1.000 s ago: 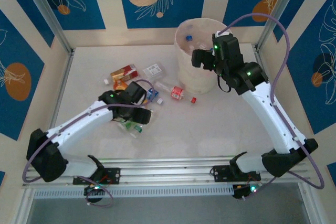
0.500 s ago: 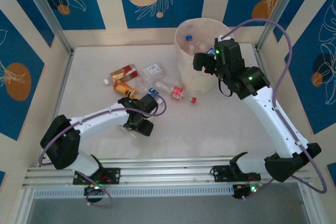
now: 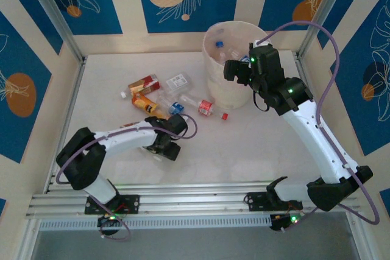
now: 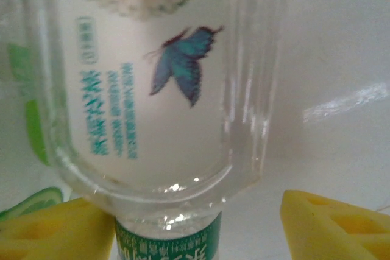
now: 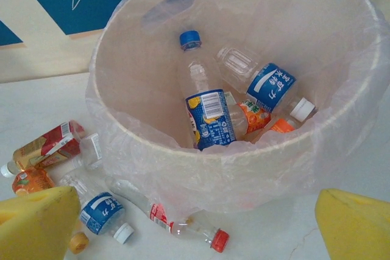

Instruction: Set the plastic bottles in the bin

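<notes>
Between my left gripper's [image 4: 183,235] yellow fingers [image 4: 55,229] lies a clear plastic bottle [image 4: 152,89] with a green label and a butterfly print. The left finger is at its side, the right finger stands apart, so the jaws are open around it. In the top view this gripper [image 3: 163,147] is low on the table, covering the bottle. My right gripper [image 3: 234,68] hovers open and empty over the near rim of the bin [image 3: 220,89]. The bin [image 5: 183,168] holds several bottles, one blue-capped [image 5: 204,98]. More bottles [image 3: 176,107] lie left of it.
A red-capped bottle [image 5: 177,223] lies against the bin's foot, with a blue-labelled one [image 5: 100,211] beside it. Metal frame posts and patterned walls close the table's sides and back.
My left gripper has come down and toward the front edge, over the green-labelled bottle, its jaws narrowing. My right gripper shifted slightly right at the bin, then held still.
</notes>
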